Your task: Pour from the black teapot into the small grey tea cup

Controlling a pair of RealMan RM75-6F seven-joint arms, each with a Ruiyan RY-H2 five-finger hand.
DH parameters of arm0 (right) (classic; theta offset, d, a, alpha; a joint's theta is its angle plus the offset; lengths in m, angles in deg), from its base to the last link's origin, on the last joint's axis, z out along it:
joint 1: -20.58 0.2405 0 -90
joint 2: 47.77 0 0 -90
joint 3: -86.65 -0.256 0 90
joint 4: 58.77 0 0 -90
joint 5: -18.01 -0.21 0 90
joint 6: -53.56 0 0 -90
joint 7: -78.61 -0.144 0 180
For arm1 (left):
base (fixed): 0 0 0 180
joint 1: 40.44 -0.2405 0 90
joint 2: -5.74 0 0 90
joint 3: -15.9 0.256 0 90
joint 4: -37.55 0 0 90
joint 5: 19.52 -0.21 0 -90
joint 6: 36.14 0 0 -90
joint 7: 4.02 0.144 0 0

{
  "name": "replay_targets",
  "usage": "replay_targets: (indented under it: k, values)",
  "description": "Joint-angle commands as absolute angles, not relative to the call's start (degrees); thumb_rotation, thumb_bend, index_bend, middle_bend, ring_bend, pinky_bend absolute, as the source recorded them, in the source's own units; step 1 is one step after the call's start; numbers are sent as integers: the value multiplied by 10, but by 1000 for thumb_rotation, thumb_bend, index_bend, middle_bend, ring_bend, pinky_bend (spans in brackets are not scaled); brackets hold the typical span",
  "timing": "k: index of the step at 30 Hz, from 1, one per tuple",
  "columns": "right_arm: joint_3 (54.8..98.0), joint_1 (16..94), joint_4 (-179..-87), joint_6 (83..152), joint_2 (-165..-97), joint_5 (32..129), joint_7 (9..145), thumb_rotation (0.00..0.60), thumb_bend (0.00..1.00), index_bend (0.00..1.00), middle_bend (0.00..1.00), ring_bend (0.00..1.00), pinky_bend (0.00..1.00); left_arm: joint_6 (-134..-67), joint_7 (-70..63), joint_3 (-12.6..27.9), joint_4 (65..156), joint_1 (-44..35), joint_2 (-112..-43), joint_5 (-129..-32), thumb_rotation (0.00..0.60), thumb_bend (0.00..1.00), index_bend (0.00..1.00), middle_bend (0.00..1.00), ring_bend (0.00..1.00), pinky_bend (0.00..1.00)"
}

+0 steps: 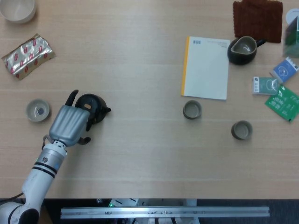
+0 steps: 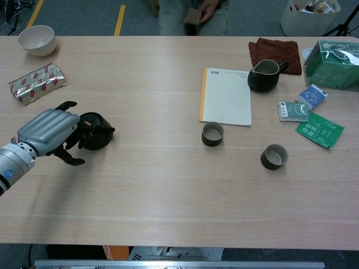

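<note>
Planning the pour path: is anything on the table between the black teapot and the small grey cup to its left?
Nothing visible. The left hand is at the teapot, and only bare table lies between it and the grey cup.

The left hand (image 1: 70, 123) sits over the near side of the black teapot (image 1: 95, 108), so its handle is hidden and whether the fingers (image 2: 83, 133) actually close on it can't be told. In the chest view, the hand blocks the small grey tea cup beyond it entirely. The white bowl (image 1: 17, 9) is cut by the head view's top edge, and the green box (image 2: 339, 63) by the chest view's right edge. Print on the green packet (image 1: 285, 104) is too small to read.
</note>
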State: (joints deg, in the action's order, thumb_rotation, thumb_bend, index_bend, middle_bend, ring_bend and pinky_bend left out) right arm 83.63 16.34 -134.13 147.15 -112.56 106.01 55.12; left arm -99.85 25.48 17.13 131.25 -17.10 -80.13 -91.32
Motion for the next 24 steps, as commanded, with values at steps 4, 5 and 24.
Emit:
replay_targets:
  k: [4, 5, 24]
  values:
    - [836, 164, -1340, 1470, -1126, 1060, 550, 600, 146, 270, 251, 142, 272, -998, 245, 158, 1319, -165, -797, -909, 600, 95, 776, 852, 653, 0]
    - [836, 164, -1340, 1470, -1126, 1060, 550, 600, 146, 270, 251, 142, 272, -998, 244, 157, 1320, -164, -797, -908, 600, 94, 784, 853, 655, 0]
    - [834, 171, -1349, 1464, -1123, 1063, 559, 600, 146, 270, 251, 142, 272, -1018, 151, 139, 1329, -175, -770, -918, 379, 61, 855, 913, 720, 0]
